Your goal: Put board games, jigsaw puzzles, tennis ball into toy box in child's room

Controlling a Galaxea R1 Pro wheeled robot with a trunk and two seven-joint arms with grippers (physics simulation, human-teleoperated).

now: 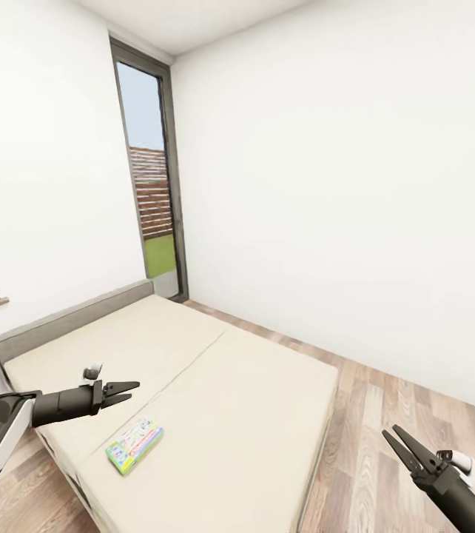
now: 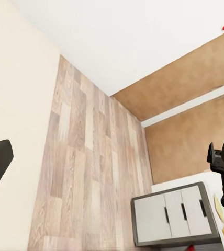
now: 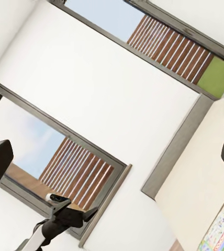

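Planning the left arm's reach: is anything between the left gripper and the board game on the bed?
Nothing visible: the left gripper hangs open above bare mattress of the bed, with the board game lying flat just beyond.

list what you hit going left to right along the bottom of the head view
left hand → board game on the bed → wood floor → right hand

No text, label, brand or number can be read anywhere. The one printed thing is the board game (image 1: 135, 445) lying on the bed (image 1: 267, 414) near its middle seam; its lid carries green, white and red print, too small and blurred to make out.
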